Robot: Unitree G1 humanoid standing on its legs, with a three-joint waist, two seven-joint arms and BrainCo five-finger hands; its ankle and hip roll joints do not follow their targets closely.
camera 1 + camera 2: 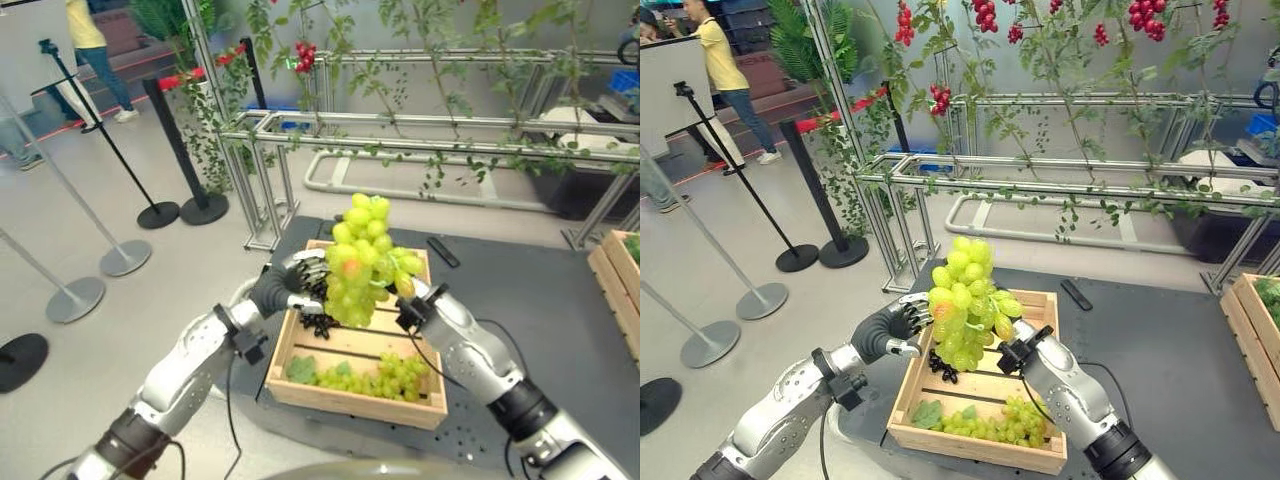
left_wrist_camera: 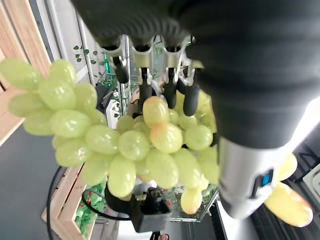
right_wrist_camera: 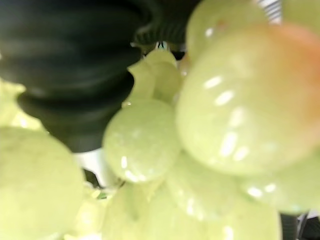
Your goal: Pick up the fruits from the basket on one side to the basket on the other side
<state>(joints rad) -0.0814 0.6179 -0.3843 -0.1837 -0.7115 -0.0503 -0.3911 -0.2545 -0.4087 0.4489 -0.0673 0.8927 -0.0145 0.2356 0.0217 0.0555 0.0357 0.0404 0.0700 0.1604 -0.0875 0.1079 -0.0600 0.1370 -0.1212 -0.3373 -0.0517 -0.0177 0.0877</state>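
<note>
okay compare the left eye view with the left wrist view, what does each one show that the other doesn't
Left eye view alone: the right hand against the far side of the raised bunch of green grapes, a second green bunch and a dark bunch lying in the wooden slatted crate.

Left wrist view alone: the left hand's fingers open at the raised bunch, seen close.

Both: that bunch and the left hand.

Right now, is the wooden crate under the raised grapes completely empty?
No, the wooden crate holds another green grape bunch along its near side, below the raised grapes held in the right hand.
</note>
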